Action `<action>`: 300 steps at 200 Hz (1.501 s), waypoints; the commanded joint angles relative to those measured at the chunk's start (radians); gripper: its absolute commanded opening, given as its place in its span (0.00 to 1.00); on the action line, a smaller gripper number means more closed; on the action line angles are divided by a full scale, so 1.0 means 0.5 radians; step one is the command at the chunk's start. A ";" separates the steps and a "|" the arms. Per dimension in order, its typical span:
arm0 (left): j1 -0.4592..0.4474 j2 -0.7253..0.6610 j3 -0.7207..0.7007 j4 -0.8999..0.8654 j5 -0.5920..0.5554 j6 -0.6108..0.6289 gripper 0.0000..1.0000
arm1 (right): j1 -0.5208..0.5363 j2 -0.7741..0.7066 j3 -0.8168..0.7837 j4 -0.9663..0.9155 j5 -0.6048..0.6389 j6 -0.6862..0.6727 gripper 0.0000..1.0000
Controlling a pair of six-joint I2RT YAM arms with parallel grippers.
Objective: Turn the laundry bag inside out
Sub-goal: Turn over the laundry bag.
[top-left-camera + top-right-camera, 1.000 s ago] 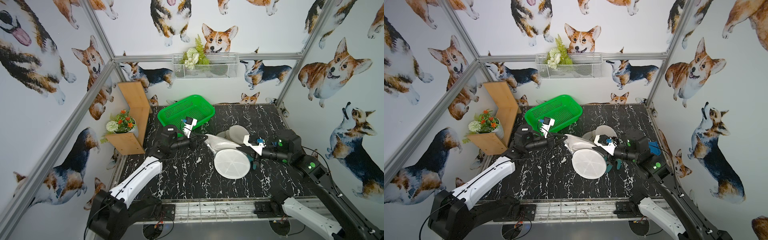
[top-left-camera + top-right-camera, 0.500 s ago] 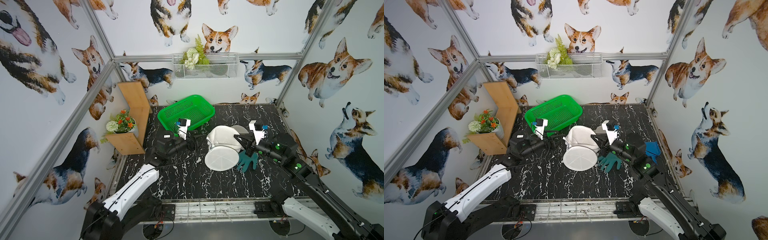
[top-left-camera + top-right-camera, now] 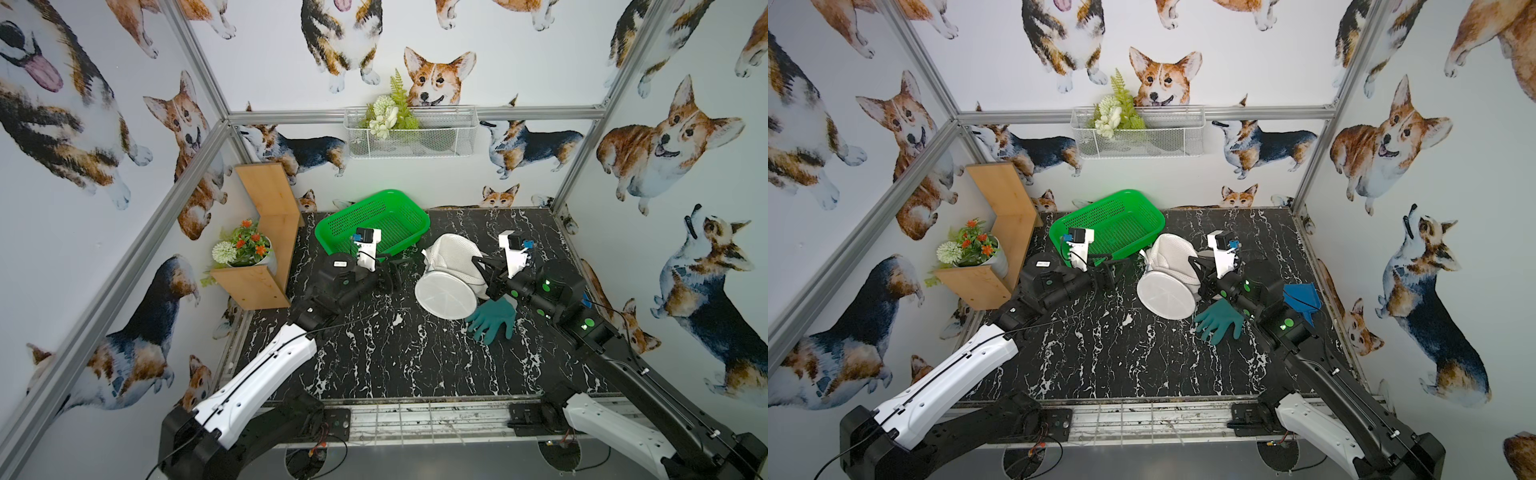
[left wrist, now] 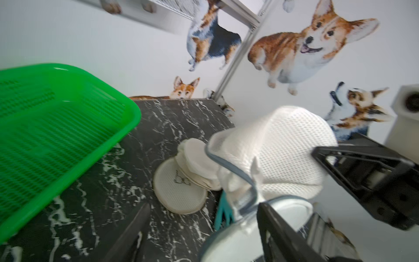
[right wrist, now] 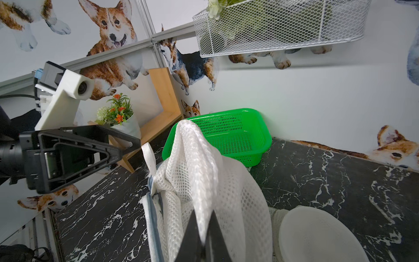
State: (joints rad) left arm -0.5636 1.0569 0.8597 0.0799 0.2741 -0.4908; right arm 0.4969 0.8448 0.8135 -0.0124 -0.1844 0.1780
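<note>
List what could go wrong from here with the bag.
1. Only the right gripper pinches a fold of the bag. The left gripper is open and clear of it, so the mesh may slip out.
2. The glove lies right by the bag's round end, so a pull there may drag it along.

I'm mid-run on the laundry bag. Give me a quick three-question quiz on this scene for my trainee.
1. True or false: the left end effector grips the laundry bag.
2. What lies beside the bag's round base? A) sock B) teal glove C) towel
3. Fill in: the right end effector is ____ on the bag's mesh.

Key: 1 false; 2 B; 3 shut.
</note>
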 commanded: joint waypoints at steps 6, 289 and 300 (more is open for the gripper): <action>-0.104 0.084 -0.006 0.302 0.301 -0.218 0.81 | 0.026 0.015 0.027 0.031 -0.004 -0.140 0.00; 0.007 0.239 -0.421 0.738 0.832 -0.296 0.07 | 0.106 -0.096 0.050 0.562 -0.556 -0.068 0.00; -0.009 0.245 -0.441 0.781 0.831 -0.287 0.08 | 0.105 -0.069 0.021 0.686 -0.571 0.064 0.00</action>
State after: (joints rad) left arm -0.5571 1.1732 0.6670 0.3847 0.6186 -0.6113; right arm 0.5495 0.7948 0.8379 0.0490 -0.5034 0.1028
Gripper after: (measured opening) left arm 0.078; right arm 0.078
